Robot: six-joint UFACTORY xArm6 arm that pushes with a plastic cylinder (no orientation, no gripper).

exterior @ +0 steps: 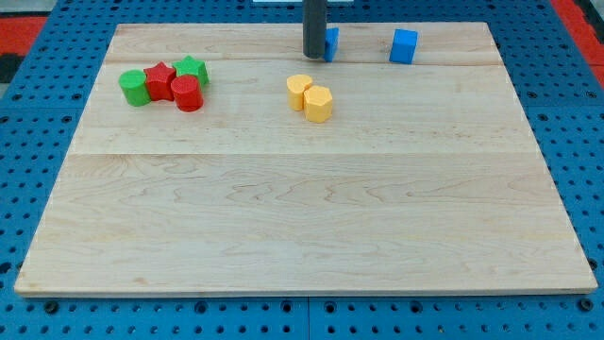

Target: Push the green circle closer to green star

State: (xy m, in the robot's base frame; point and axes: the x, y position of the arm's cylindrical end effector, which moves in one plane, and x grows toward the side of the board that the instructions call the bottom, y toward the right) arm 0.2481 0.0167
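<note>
My tip [313,54], a bare rod holding nothing, rests at the bench's [302,227] top, far from the green circle [133,87]. A red star [160,79] separates it from the green star [192,69]. I judge approach comes next: get to the circle's left.

We seem to be in a robotics lab: a pale wooden surface [302,217] rests on a blue perforated mounting base [28,189], carrying small coloured test blocks under a dark rod.
</note>
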